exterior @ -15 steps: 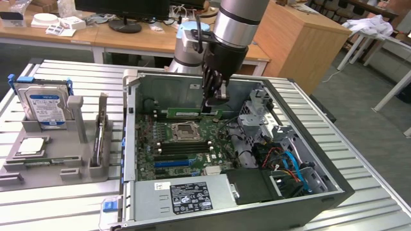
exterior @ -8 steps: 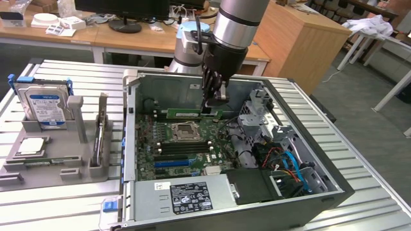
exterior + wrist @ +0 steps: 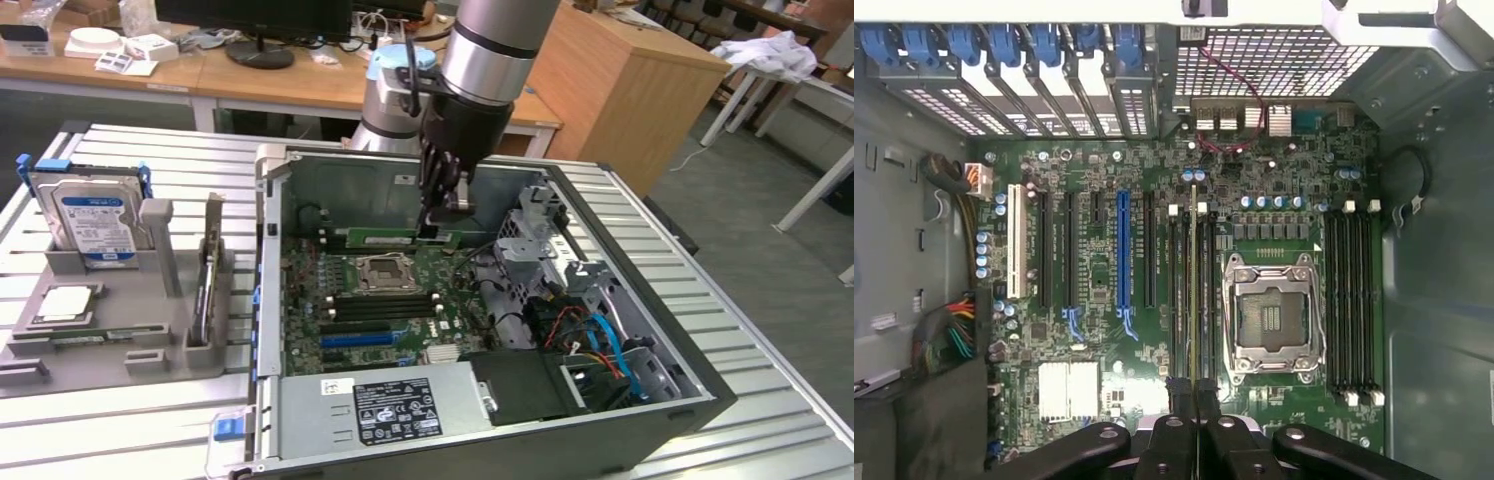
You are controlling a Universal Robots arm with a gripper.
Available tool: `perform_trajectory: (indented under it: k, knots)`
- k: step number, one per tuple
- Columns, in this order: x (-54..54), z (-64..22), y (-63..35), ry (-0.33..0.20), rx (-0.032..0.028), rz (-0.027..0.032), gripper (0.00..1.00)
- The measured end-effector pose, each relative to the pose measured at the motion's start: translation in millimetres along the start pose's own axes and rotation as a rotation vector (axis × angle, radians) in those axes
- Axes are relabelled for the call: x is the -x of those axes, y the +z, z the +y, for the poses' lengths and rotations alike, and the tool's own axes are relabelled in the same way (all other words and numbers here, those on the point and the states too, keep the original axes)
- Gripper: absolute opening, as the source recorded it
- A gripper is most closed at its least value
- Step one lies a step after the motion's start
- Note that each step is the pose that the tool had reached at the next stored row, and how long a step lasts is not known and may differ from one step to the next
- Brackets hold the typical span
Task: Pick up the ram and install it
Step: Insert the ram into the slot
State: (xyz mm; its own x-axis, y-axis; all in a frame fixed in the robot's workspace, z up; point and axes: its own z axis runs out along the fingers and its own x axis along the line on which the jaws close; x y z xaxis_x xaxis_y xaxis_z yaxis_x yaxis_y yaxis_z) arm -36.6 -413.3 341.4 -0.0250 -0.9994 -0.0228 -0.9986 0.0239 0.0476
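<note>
Tool (image 3: 439, 226) clamped narrow on ram (image 3: 395, 238), stick edge-down over motherboard (image 3: 1104, 340) slots beside CPU socket (image 3: 1269, 315), seemingly not seated

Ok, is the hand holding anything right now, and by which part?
Yes, the hand is shut on the ram, pinching its upper long edge, toward the exterior view's right end.

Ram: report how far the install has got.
Done: the ram is picked up, clamped in the tool. In hand: it hangs inside the case, edge-on over the slots beside the socket. Left: seating it; it does not look pressed home.
</note>
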Motion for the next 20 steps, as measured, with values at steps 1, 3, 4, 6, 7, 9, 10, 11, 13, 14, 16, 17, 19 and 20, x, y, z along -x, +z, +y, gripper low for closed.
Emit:
perform_trajectory:
  k: [1, 3, 4, 6, 7, 9, 10, 11, 13, 14, 16, 17, 19, 20]
  knots:
    - [0.0, 0.0, 1.0, 0.000, 0.0000, 0.0000, 0.12]
    - [-0.1, -0.1, 3.1, 0.000, 0.0000, 0.0001, 0.12]
    - [-0.1, -0.2, 4.2, 0.000, 0.0001, 0.0001, 0.12]
    - [-0.1, -0.3, 6.5, 0.000, 0.0000, 0.0000, 0.12]
    - [-0.1, -0.4, 7.6, 0.000, 0.0000, 0.0000, 0.12]
    - [-0.2, -0.5, 9.8, 0.000, 0.0001, 0.0000, 0.12]
    - [-0.2, -0.5, 10.7, 0.000, 0.0000, 0.0001, 0.12]
    - [-0.3, -0.5, 11.6, 0.000, 0.0000, 0.0001, 0.12]
    - [-0.3, -0.6, 13.2, 0.000, 0.0001, 0.0001, 0.12]
    - [-0.3, -0.7, 13.9, 0.000, 0.0001, 0.0001, 0.12]
    - [-0.4, -0.7, 15.3, 0.000, 0.0001, 0.0001, 0.12]
    - [-0.4, -0.8, 16.0, 0.000, 0.0001, 0.0001, 0.12]
    - [-0.4, -0.8, 17.2, 0.000, 0.0001, 0.0001, 0.12]
    - [-0.4, -0.8, 17.8, 0.000, 0.0001, 0.0001, 0.12]
